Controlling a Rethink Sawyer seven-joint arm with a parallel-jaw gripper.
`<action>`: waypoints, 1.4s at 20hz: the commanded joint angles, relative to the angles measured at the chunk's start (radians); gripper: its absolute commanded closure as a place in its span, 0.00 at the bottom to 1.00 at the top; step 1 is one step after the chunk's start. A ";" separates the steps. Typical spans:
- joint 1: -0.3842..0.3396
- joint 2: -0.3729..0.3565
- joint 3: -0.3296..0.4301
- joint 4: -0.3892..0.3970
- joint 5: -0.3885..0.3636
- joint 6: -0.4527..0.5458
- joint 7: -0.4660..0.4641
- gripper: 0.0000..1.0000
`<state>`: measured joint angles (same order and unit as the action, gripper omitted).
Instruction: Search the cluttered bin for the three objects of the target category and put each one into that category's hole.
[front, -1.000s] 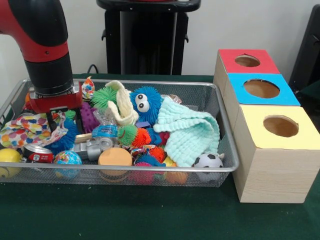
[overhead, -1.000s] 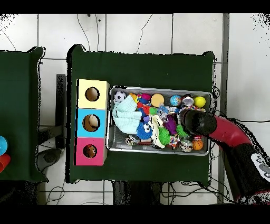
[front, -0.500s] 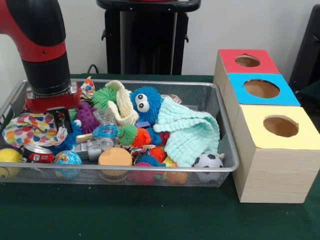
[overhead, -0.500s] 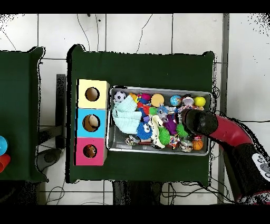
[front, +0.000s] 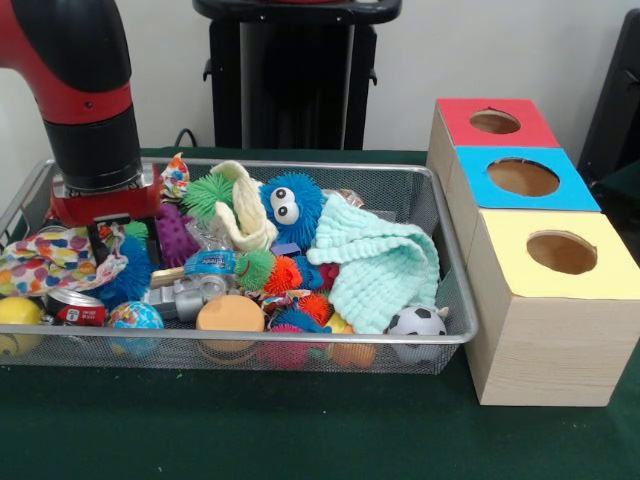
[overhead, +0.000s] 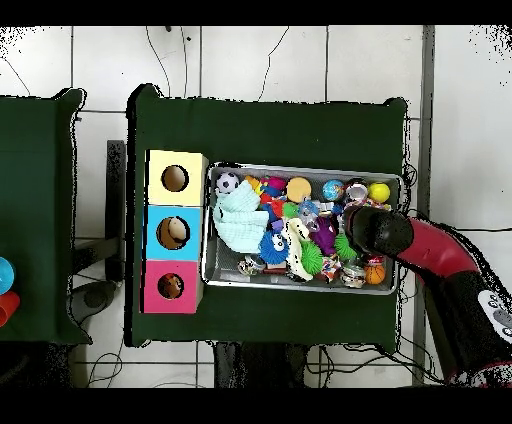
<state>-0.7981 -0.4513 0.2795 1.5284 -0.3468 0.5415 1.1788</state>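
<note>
The wire-mesh bin (front: 300, 340) is full of toys; it also shows in the overhead view (overhead: 300, 168). My gripper (front: 122, 245) stands open and low at the bin's left end. Its fingers (front: 97, 243) reach down at the right edge of the polka-dot cloth (front: 45, 262), which lies flat. The mint waffle cloth (front: 385, 270) lies at the bin's right end and the cream cloth (front: 245, 215) is draped over the middle. The yellow box's hole (front: 561, 252) is right of the bin. In the overhead view the arm (overhead: 380, 232) hides the gripper.
The blue box (front: 523, 178) and the red box (front: 495, 122) stand behind the yellow one. Spiky balls (front: 292, 205), a can (front: 75, 310), a globe ball (front: 135, 318), a soccer ball (front: 417, 322) and a yellow ball (front: 17, 315) crowd the bin.
Half a second ago the gripper sat at the same height with the polka-dot cloth bunched up beside it. Now the cloth lies flatter.
</note>
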 joint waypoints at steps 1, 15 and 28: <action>-0.013 0.042 0.021 0.038 0.022 -0.020 0.122 0.00; 0.054 -0.018 -0.033 0.069 0.077 0.010 0.201 0.00; 0.023 0.002 0.001 0.069 0.083 0.000 0.139 1.00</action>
<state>-0.7605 -0.4811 0.2587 1.5330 -0.2970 0.5415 1.1788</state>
